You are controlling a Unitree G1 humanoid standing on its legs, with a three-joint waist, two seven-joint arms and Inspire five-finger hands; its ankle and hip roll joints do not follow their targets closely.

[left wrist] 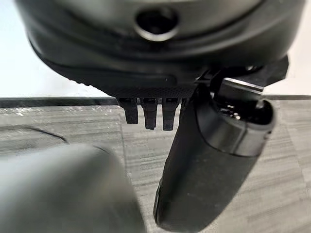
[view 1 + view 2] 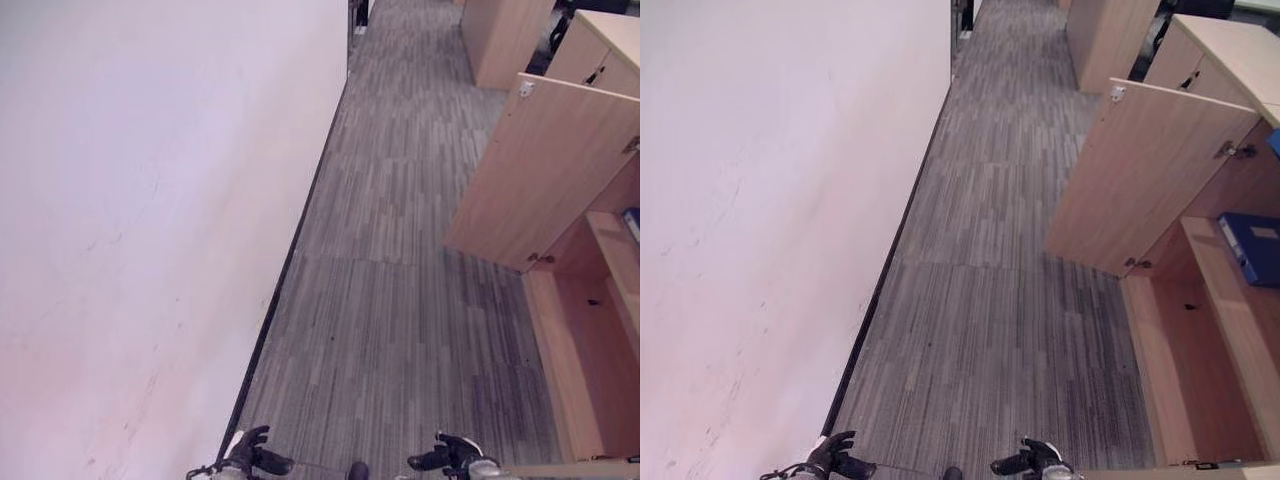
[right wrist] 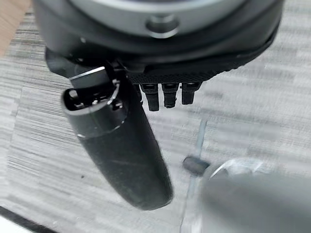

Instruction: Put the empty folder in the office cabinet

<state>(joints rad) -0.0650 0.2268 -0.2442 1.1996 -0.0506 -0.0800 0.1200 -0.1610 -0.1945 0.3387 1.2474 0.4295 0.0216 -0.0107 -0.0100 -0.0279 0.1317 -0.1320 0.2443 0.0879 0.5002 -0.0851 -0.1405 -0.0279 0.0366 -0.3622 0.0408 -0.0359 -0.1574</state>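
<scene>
A light wooden office cabinet (image 2: 1200, 350) stands at the right, its door (image 2: 545, 170) swung out over the carpet. Inside it, on a shelf, lies a blue folder (image 2: 1252, 248), whose edge also peeks in at the right (image 2: 632, 222). My left hand (image 2: 255, 458) hangs low at the bottom edge, near the wall's base. My right hand (image 2: 450, 455) is at the bottom too, just left of the cabinet's front corner. Both hands hold nothing. Their thumbs (image 1: 209, 165) (image 3: 121, 150) stand out straight over bare carpet, fingers relaxed.
A long white wall (image 2: 150, 200) with a dark skirting runs along the left. Grey striped carpet (image 2: 400, 250) forms a corridor between the wall and the cabinet. More wooden cabinets (image 2: 505, 40) stand further down on the right.
</scene>
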